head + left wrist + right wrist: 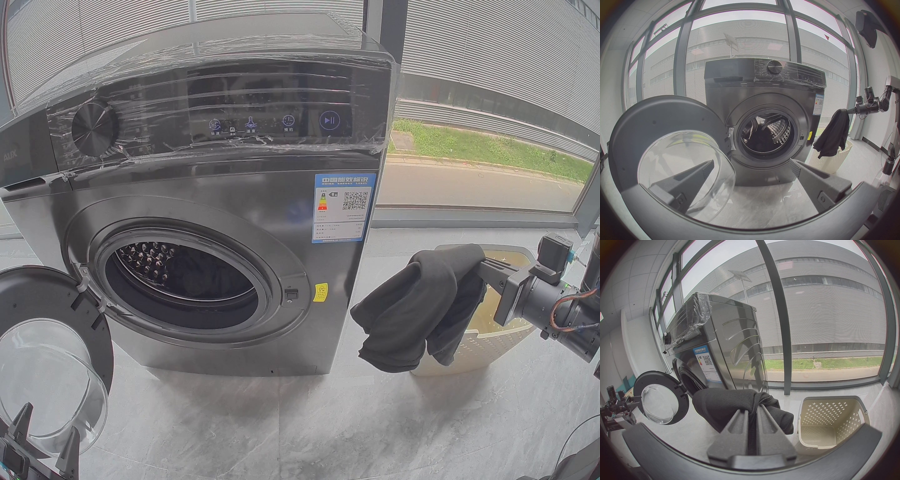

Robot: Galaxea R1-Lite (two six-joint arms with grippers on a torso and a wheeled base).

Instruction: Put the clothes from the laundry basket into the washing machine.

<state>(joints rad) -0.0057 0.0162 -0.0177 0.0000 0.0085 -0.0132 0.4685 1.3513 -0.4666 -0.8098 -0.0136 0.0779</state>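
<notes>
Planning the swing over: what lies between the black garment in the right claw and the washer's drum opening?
Nothing in the way: head view shows only the washer's front panel and bare floor between garment and drum opening.

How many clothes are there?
1 for sure: a black garment hangs from the right gripper, over the laundry basket beside the washing machine. A dark shape inside the drum may be another; I cannot tell.

So the washer (187, 187) is dark metallic grey with a blue-and-white label (342, 207) and small yellow sticker (320, 292), the garment (412, 306) plain black, basket (494, 342) cream with star cutouts, floor (312, 425) pale grey marble.
</notes>
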